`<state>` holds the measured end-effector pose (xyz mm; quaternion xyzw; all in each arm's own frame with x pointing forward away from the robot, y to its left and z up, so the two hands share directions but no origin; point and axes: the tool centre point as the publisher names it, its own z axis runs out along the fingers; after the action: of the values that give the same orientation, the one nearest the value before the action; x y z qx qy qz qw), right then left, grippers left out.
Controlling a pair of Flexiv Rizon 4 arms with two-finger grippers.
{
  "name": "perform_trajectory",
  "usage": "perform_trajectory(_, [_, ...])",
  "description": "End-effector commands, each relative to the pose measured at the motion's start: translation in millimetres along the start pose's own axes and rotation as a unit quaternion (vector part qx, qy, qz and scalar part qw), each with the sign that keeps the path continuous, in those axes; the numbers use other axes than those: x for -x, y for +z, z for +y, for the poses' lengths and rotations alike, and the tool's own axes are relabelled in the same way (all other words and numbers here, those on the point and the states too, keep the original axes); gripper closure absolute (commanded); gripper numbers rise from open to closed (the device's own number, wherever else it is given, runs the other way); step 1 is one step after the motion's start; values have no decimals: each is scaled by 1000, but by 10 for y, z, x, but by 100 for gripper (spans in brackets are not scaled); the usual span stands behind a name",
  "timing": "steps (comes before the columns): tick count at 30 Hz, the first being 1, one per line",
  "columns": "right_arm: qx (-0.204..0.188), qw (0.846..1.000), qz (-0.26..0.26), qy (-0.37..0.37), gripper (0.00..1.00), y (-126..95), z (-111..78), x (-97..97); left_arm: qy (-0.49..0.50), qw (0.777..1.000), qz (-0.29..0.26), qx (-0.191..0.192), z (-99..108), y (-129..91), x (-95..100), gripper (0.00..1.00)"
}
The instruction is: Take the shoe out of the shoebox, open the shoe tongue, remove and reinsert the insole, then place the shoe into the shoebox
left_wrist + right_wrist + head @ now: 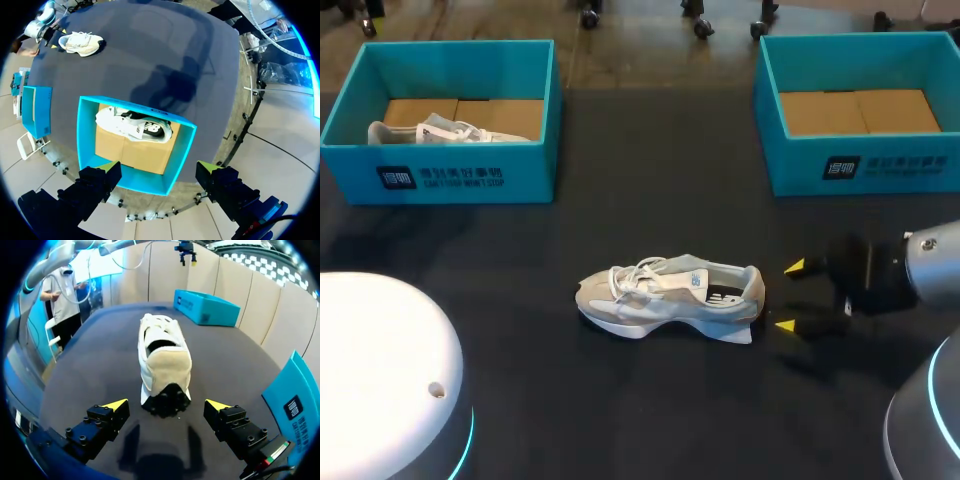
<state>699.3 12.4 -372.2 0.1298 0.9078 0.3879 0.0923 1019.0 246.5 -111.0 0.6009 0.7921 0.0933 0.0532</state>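
One shoe (670, 298), pale grey and cream with white laces, stands on its sole near the middle of the bench (620, 420). Its toe points toward the bench's left edge and its heel toward the right edge. It is outside both boxes.

Just behind the heel we see our right pincer (790, 296), low over the bench. Its two yellow-tipped fingers are spread wide, one tip to each side of the heel line, and neither touches the shoe. From the right wrist, the dark tread at the heel faces the pincer and the shoe's mouth opens upward further ahead. Our right arm (932, 262) comes in from the bench's right edge.

In the far left corner of the bench sits the left shoebox (450, 175), teal. A second shoe (430, 131) lies on its side in it, on a brown cardboard liner (510, 115). Our left pincer (157, 167) hangs high above this box, looking straight down into it. Its fingers are wide apart and hold nothing, and it is well apart from the shoe on the bench. In the head view, a white rounded part of our left arm (380, 370) shows, at the near left corner.

The right shoebox (860, 150), also teal, sits in the far right corner with brown cardboard showing on its floor. It is well apart from the shoe and from the right pincer.
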Motion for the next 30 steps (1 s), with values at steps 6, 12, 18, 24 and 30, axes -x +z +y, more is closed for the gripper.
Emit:
perform_trajectory(6, [74,997,-3,14,0,101,-236,64,0,1000,1,1,-7,-4,-6,0])
perform_trajectory(12, [83,997,4,3,0,101,-317,98,0,1000,1,1,-7,-4,-6,0])
perform_trajectory(18, [76,997,-5,13,0,80,-373,116,0,1000,1,1,-7,-4,-6,0])
perform_trajectory(24, [76,997,-5,13,0,80,-373,116,0,1000,1,1,-7,-4,-6,0])
perform_trajectory(30, [76,997,-5,13,0,80,-373,116,0,1000,1,1,-7,-4,-6,0])
